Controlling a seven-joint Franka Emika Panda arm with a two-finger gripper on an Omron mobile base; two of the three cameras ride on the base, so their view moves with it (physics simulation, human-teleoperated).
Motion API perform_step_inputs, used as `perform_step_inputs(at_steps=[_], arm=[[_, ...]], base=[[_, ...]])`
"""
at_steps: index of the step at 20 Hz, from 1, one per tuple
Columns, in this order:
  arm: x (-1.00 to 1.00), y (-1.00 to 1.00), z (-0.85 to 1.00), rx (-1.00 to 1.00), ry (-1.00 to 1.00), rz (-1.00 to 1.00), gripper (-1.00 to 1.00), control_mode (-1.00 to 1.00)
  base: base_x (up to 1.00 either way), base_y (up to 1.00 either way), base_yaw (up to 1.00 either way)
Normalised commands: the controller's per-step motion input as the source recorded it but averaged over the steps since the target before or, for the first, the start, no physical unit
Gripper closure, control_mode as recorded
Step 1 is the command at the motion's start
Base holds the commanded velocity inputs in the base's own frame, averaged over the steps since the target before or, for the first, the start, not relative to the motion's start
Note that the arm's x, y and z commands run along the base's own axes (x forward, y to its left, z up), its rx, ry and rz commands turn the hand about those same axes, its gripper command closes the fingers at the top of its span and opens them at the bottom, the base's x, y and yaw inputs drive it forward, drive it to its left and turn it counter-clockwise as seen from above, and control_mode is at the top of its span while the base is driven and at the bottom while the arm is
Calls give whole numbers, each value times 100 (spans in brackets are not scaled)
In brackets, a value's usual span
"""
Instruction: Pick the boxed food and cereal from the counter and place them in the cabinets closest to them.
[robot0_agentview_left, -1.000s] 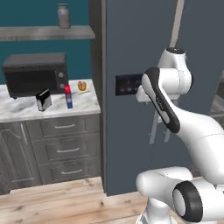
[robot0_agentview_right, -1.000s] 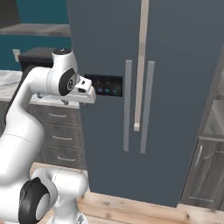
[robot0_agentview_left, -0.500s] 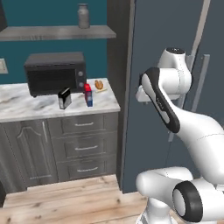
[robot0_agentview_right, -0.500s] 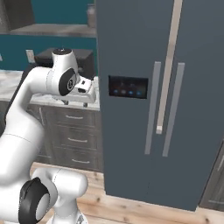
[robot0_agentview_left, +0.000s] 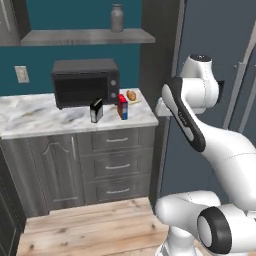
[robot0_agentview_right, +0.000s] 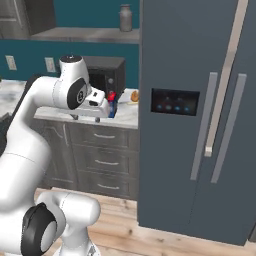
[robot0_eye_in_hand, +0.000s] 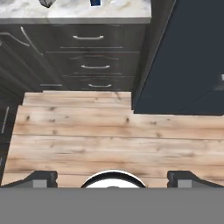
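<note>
The boxed food (robot0_agentview_left: 96, 110), a small black box with a white face, stands on the marble counter (robot0_agentview_left: 40, 117) in front of the microwave. Just to its right stands the cereal (robot0_agentview_left: 122, 106), a red, orange and blue carton. In the right base view the cereal (robot0_agentview_right: 112, 100) peeks out behind my hand. My gripper (robot0_eye_in_hand: 113, 179) hangs high over the wooden floor, pointing down, well short of the counter (robot0_eye_in_hand: 74, 11). Its fingertips (robot0_eye_in_hand: 41, 178) stand wide apart with nothing between them. A dark wood-grain cabinet (robot0_agentview_left: 9, 22) hangs at the upper left.
A black microwave (robot0_agentview_left: 85, 82) and a pastry (robot0_agentview_left: 131, 95) share the counter. A jar (robot0_agentview_left: 116, 17) sits on the shelf above. Grey drawers (robot0_eye_in_hand: 87, 52) lie below the counter. The tall blue-grey fridge (robot0_agentview_right: 200, 115) stands right of the counter.
The whole picture has shifted right in both base views, so the base has driven left toward the counter. The arm's pose and the open gripper look unchanged.
</note>
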Motion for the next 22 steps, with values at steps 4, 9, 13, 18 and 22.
perform_step_inputs(at_steps=[4,9,13,18,22], arm=[[0,0,0,0,0,0,-100,100],[0,0,0,0,0,0,-100,100],[0,0,0,0,0,0,-100,100],[0,0,0,0,0,0,-100,100],[0,0,0,0,0,0,-100,100]], base=[[7,52,2],[2,25,1],[0,0,0],[0,0,0],[0,0,0]])
